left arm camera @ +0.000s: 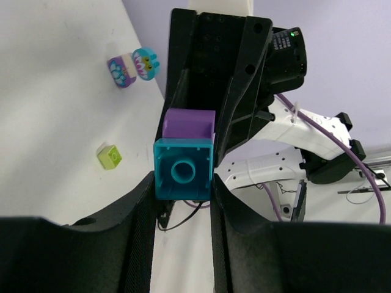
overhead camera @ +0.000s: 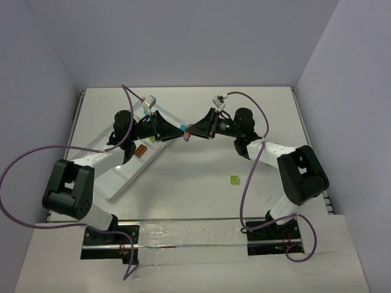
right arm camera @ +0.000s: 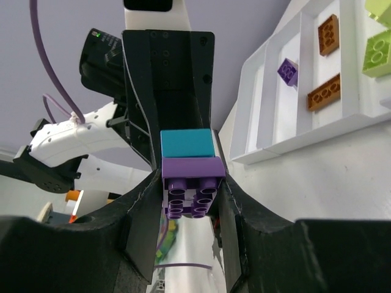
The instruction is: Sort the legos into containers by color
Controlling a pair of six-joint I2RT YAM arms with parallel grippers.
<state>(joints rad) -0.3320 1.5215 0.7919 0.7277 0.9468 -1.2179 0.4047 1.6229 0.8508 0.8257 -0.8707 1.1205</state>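
A teal lego [left arm camera: 183,170] and a purple lego [left arm camera: 190,124] are stuck together and held in the air between the two arms. My left gripper [left arm camera: 182,190] is shut on the teal one. The right gripper [right arm camera: 191,202] is shut on the purple lego [right arm camera: 192,183], with the teal lego [right arm camera: 186,145] beyond it. From above, the two grippers meet tip to tip, left [overhead camera: 177,129] and right [overhead camera: 195,130], over the table's middle. The white tray [right arm camera: 269,146] holds a purple lego [right arm camera: 288,71], two orange-brown ones [right arm camera: 324,93] and lime ones [right arm camera: 379,54] in separate containers.
A lime lego [overhead camera: 234,179] lies loose on the table right of centre. A purple and teal pair [left arm camera: 133,67] sits on the table beyond it in the left wrist view. The tray [overhead camera: 122,177] lies slantwise under the left arm. Purple cables loop beside both arms.
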